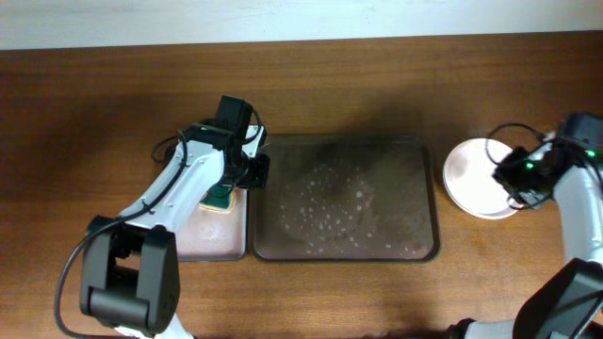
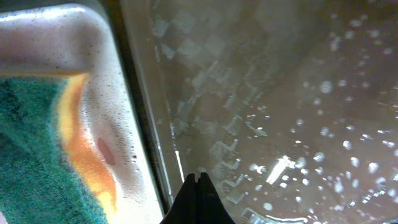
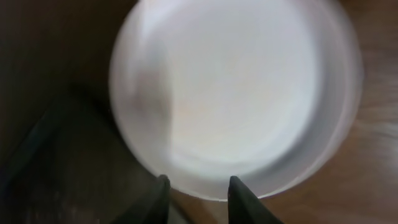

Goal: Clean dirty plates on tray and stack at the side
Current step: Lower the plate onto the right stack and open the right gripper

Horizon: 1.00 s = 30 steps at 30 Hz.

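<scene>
We see right gripper released, fingers apart over the rim of the plates, stacked on the table at 3 o'clock of the wet tray. Left gripper clenched empty above the tray's 9 o'clock rim, sponge just beside

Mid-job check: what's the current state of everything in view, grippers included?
Large tray: wet, speckled with droplets, no plates on it.
Plates: stacked beside the large tray's right end; no smears visible on the top one.
Sponge: lying in the small tray, not held.
Small tray: wet, holding the sponge.
Left gripper: shut, empty.
Right gripper: open, above the stack's rim.
</scene>
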{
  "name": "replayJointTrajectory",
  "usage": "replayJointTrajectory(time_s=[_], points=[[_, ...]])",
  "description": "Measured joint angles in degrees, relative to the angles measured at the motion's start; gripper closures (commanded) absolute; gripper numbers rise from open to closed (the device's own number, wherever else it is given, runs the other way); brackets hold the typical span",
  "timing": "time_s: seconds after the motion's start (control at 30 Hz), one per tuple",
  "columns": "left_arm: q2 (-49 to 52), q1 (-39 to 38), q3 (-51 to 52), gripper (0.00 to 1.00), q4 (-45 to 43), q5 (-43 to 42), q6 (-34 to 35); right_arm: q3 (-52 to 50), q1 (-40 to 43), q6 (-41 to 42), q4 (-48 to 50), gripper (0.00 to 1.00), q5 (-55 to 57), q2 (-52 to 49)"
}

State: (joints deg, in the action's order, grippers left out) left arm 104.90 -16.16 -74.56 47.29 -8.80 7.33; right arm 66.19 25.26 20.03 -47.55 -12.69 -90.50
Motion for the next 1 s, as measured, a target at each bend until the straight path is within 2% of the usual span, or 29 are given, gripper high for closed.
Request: replayJointTrajectory(time_s=[0.27, 0.47, 0.67, 0.87, 1.0], points=[[2.7, 0.0, 0.0, 1.0, 0.0, 1.3, 0.7, 0.0, -9.8, -2.1, 0.4, 0.68, -1.6, 0.0], [3.8, -0.1, 0.0, 1.0, 1.6, 4.7, 2.9, 0.0, -12.4, -2.7, 0.1, 0.69, -1.8, 0.0], [3.8, 0.1, 0.0, 1.0, 2.9, 9.2, 4.3, 0.0, -15.3, -7.6, -0.2, 0.68, -1.8, 0.0], [3.8, 0.1, 0.0, 1.0, 2.9, 9.9, 4.3, 0.0, -17.7, -12.4, -0.3, 0.68, -1.2, 0.0], [3.8, 0.1, 0.0, 1.0, 2.9, 9.3, 4.3, -0.1, -17.8, -14.2, -3.0, 0.68, 3.9, 0.0]])
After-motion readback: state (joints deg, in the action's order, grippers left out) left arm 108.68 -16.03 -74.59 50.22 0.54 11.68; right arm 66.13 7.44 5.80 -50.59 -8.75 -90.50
